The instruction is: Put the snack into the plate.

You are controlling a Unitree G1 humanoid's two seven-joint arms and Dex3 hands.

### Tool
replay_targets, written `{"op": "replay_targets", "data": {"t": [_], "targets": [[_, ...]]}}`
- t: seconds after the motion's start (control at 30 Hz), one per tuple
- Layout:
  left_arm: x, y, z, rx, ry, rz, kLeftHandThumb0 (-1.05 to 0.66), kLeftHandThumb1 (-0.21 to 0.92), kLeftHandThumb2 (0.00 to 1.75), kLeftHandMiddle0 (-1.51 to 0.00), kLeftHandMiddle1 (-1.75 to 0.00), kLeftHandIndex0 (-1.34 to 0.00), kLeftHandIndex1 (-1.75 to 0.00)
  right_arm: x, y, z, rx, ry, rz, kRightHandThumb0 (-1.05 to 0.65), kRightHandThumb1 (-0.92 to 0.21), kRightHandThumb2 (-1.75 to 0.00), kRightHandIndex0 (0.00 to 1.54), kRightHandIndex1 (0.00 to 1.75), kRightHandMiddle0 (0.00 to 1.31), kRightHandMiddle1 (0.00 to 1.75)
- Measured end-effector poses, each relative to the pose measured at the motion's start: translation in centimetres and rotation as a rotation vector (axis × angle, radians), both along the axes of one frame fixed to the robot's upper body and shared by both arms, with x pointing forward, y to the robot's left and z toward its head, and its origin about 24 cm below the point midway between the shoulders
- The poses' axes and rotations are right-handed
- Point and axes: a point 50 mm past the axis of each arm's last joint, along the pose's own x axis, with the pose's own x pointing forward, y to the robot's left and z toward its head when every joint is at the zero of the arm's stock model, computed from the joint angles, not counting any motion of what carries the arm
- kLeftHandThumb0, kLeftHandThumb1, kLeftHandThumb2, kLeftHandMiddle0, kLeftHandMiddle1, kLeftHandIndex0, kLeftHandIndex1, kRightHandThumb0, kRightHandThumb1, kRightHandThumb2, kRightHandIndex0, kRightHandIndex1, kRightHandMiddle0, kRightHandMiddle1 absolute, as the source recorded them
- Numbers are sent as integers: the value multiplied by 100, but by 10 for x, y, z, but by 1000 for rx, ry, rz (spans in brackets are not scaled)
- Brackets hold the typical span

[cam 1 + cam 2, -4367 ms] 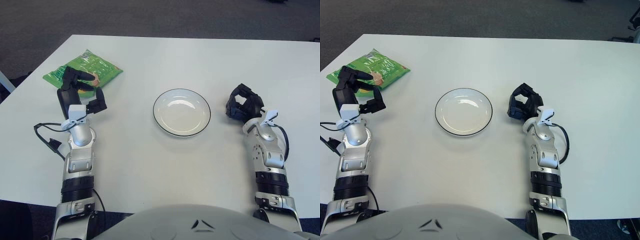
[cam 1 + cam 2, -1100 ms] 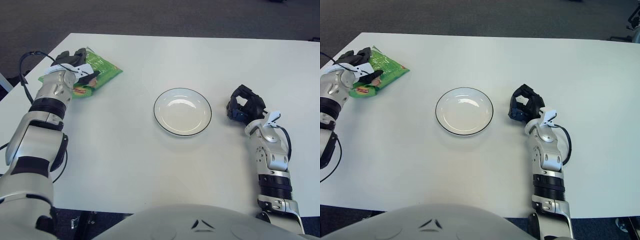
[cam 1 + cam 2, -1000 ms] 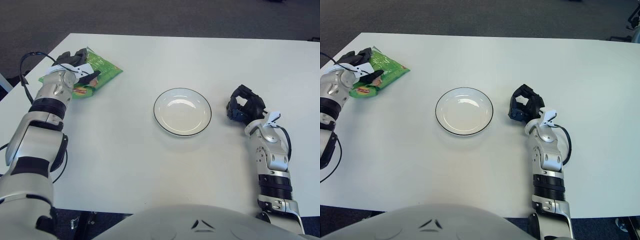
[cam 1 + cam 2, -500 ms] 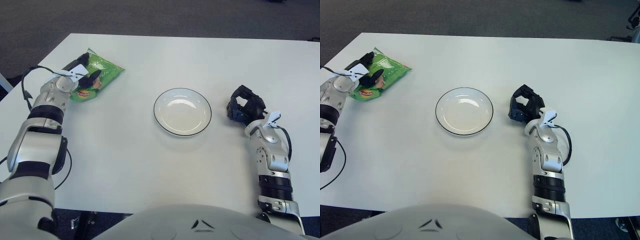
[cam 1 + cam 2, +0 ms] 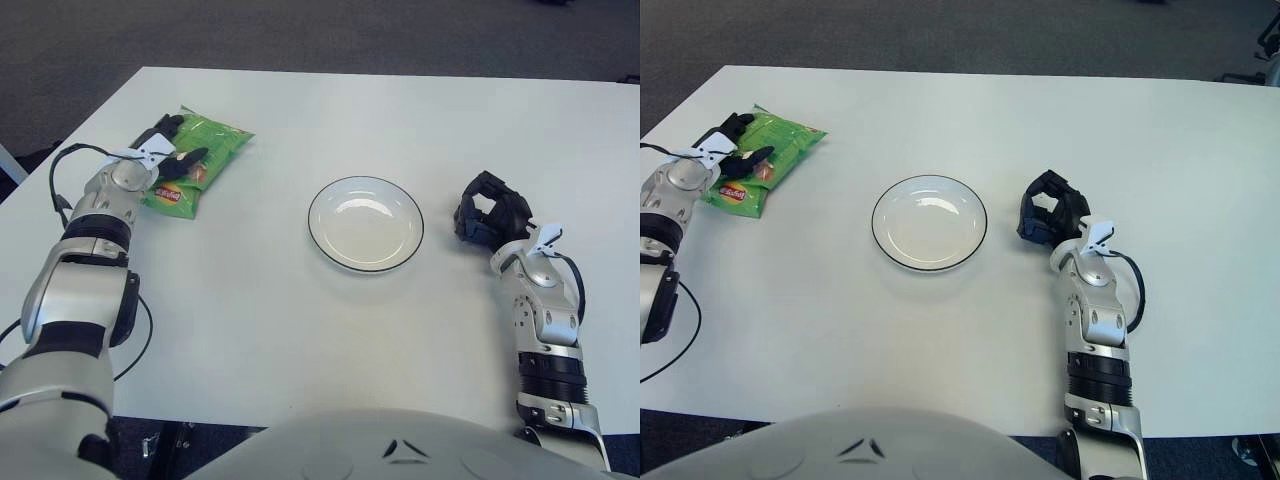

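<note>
At the far left of the white table, the left hand has its dark fingers still open at the near left edge of the green snack bag. The bag is not yet in its grasp, but I cannot tell if any of it is already lifted or if it lies on the surface. The bag is well apart from the plate.

In the middle of the table stands the white plate with a dark rim, and nothing is in it.

To the right of the plate shows the right hand, idle, with its fingers curled and holding nothing.

In my judgement, the step in hand is the pick-up of the snack, and the task is about at its first half. The next move calls for closing the fingers on the bag, raising it clear of the table, carrying it to the right until it is over the plate, and then opening the fingers so that it lands inside the rim.
</note>
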Motion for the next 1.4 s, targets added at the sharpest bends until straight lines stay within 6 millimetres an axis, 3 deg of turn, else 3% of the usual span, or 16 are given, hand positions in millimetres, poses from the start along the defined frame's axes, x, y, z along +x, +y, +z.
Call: {"op": "replay_targets", "data": {"t": [0.13, 0.33, 0.47, 0.5, 0.53, 0.6, 0.67, 0.73, 0.83, 0.87, 0.9, 1.03, 1.4], "targets": [[0, -4, 0, 25, 5, -37, -81, 80, 41, 0, -60, 0, -79, 0, 0, 0, 0, 0, 0, -48, -33, -130, 128, 175, 60, 175], [-1, -7, 0, 107, 6, -107, -85, 79, 42, 0, -54, 0, -82, 0, 0, 0, 0, 0, 2, -48, -33, -130, 128, 175, 60, 175], [-2, -9, 0, 202, -5, -155, -85, 76, 41, 0, -96, 0, -88, 0, 0, 0, 0, 0, 2, -48, -33, -130, 128, 175, 60, 175], [-2, -9, -1, 221, -9, -160, -82, 73, 44, 0, -113, 0, -94, 0, 0, 0, 0, 0, 3, -48, -33, -130, 128, 175, 60, 175], [-2, -10, -1, 232, -13, -160, -81, 70, 47, 0, -120, 0, -97, 0, 0, 0, 0, 0, 3, -48, -33, -130, 128, 175, 60, 175], [-2, -10, -2, 246, -21, -155, -70, 53, 67, 0, -145, 0, -115, 0, 0, 0, 1, 0, 4, -48, -33, -130, 128, 175, 60, 175], [-2, -9, -3, 258, -30, -146, -59, 41, 83, -4, -159, 0, -138, 0, 0, 0, 1, 0, 5, -48, -33, -130, 128, 175, 60, 175], [-2, -9, -3, 271, -44, -140, -42, 31, 102, -18, -168, -3, -160, -1, 1, 0, 2, 0, 6, -48, -33, -130, 128, 175, 60, 175], [-2, -10, -2, 312, -76, -140, 15, 37, 113, -43, -171, -21, -170, -1, 1, 0, 2, 1, 6, -48, -33, -130, 128, 175, 60, 175], [-1, -11, -2, 327, -87, -140, 21, 37, 115, -45, -171, -25, -171, -1, 1, 0, 2, 1, 6, -48, -33, -130, 128, 175, 60, 175], [-1, -11, -2, 341, -99, -138, 30, 35, 121, -50, -172, -38, -172, -1, 1, 0, 3, 1, 7, -48, -33, -130, 128, 175, 60, 175], [0, -13, -1, 379, -140, -122, 46, 25, 137, -64, -174, -67, -174, -1, 1, 0, 3, 2, 7, -48, -33, -130, 128, 175, 61, 175], [5, -17, 3, 349, -191, -41, 52, 19, 147, -71, -175, -91, -175, -1, 1, 0, 6, 3, 14, -48, -33, -130, 128, 175, 60, 175]]}}
